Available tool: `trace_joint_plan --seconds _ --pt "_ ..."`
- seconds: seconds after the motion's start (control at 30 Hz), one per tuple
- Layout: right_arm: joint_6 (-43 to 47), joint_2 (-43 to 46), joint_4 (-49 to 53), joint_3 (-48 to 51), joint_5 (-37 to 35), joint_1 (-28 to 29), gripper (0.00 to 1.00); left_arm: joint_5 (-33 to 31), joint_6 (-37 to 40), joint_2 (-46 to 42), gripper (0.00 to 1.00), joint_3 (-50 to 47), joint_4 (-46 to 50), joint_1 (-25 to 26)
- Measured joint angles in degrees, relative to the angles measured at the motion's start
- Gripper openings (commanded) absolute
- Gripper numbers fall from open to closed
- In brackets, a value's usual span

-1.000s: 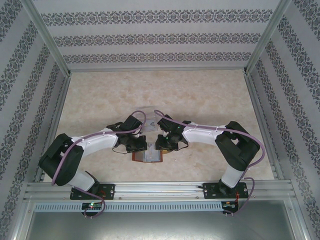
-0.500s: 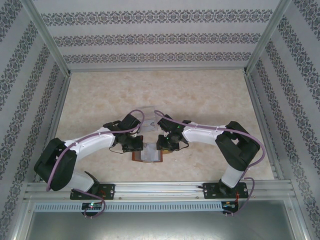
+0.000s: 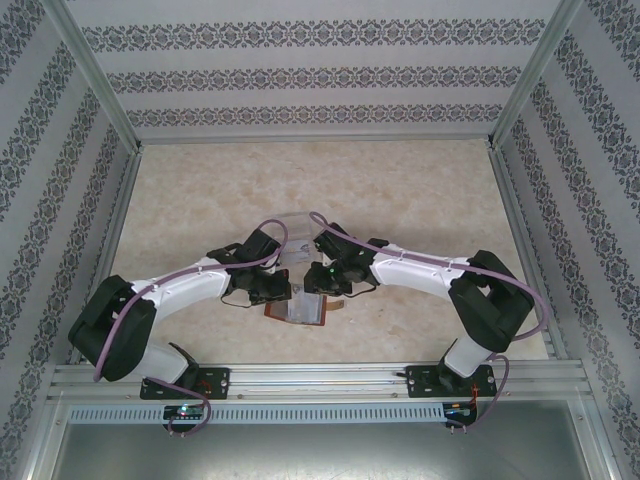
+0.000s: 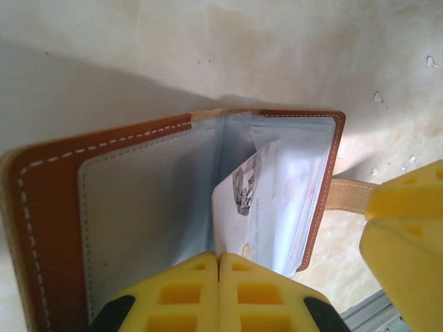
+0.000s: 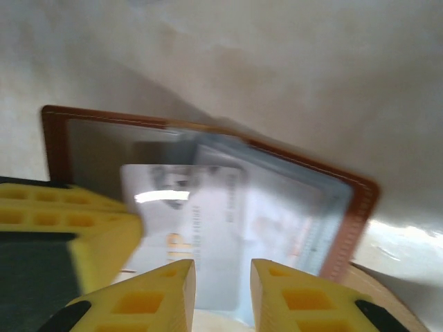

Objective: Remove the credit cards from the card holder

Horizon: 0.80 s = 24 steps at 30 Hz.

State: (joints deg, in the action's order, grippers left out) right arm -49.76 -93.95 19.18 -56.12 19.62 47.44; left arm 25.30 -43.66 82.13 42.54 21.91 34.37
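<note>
The reddish-brown card holder (image 3: 300, 312) lies open on the table between both grippers, its grey-blue pockets (image 4: 138, 200) facing up. A pale grey-white credit card (image 4: 237, 207) sticks partway out of the right-hand pocket. My left gripper (image 4: 219, 266) is shut on that card's near edge. In the right wrist view the same card (image 5: 187, 214) lies over the open holder (image 5: 55, 138), and my right gripper (image 5: 223, 283) is open just above its near end. The left gripper (image 3: 280, 292) and right gripper (image 3: 322, 288) nearly touch over the holder. Other cards are hidden in the pockets.
A clear plastic tray (image 3: 290, 228) sits just behind the two grippers. The holder's strap tab (image 4: 349, 195) points toward the right gripper's yellow finger (image 4: 405, 235). Patterned walls enclose the marbled table (image 3: 420, 200) on three sides.
The left arm's elbow has dropped back to the left. The right arm has stretched out, its elbow moving right and its gripper shifting slightly left over the holder.
</note>
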Motion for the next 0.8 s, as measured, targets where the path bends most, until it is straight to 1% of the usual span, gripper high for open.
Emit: trace_joint_plan --seconds 0.23,0.57,0.7,0.8 --pt "-0.6 -2.6 -2.4 -0.2 2.8 0.1 0.29 0.5 -1.6 0.3 0.03 -1.1 -2.5 0.0" --pt "-0.9 -6.1 -2.6 0.1 2.3 0.1 0.29 0.6 -1.8 0.8 0.03 -1.6 -3.5 0.0" --pt "0.3 -6.3 -0.9 0.1 0.7 0.1 0.29 -0.3 -0.7 0.7 0.02 -0.8 -1.5 0.0" --pt "1.1 -6.3 -0.2 -0.2 0.0 0.0 0.29 -1.7 1.0 0.7 0.02 0.8 1.7 0.0"
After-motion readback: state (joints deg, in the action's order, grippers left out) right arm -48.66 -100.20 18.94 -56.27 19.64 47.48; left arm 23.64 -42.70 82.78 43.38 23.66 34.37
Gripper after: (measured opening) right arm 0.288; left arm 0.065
